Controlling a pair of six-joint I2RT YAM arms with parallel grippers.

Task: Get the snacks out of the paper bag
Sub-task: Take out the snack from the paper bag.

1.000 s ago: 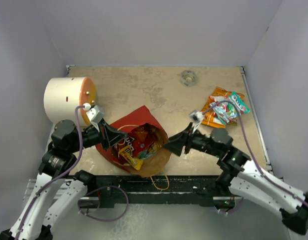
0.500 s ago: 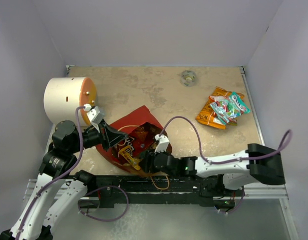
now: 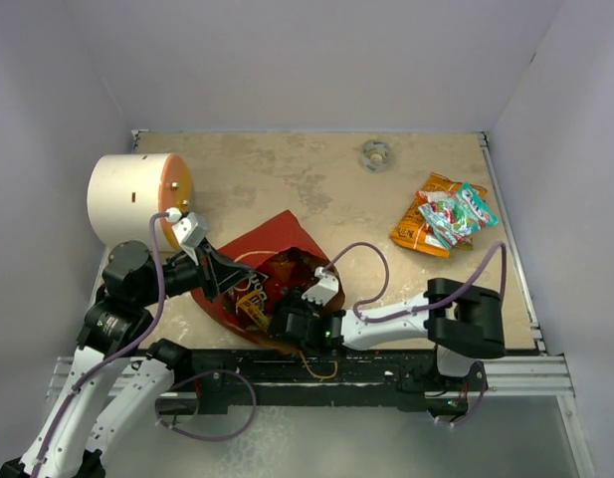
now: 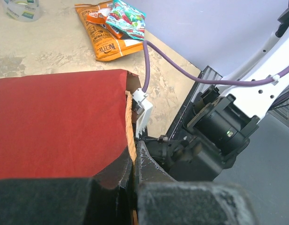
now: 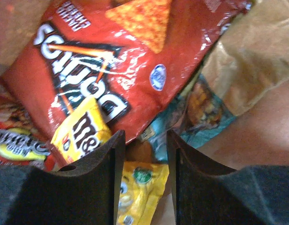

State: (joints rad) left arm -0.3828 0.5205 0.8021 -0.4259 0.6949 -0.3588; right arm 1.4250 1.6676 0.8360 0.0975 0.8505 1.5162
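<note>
The paper bag (image 3: 277,237), red outside and brown inside, lies on its side with its mouth toward the arms. My left gripper (image 3: 227,277) is shut on the bag's rim, next to an orange loop handle (image 4: 130,123). My right gripper (image 3: 275,319) is open inside the bag's mouth. In the right wrist view the open jaws (image 5: 144,145) hover over a red Doritos packet (image 5: 121,61), a yellow M&M's packet (image 5: 81,131), a second yellow packet (image 5: 139,192) and a teal packet (image 5: 196,112). Orange and teal packets (image 3: 444,214) lie on the table at the right.
A white cylinder with an orange end (image 3: 137,197) stands at the left, close behind my left arm. A small tape roll (image 3: 374,154) sits at the back. The right arm (image 3: 406,324) lies low along the table's near edge, with its purple cable looping above it.
My right arm has swung from the bag's right side down along the near edge. Its gripper has gone into the bag's mouth. My left gripper still holds the rim.
</note>
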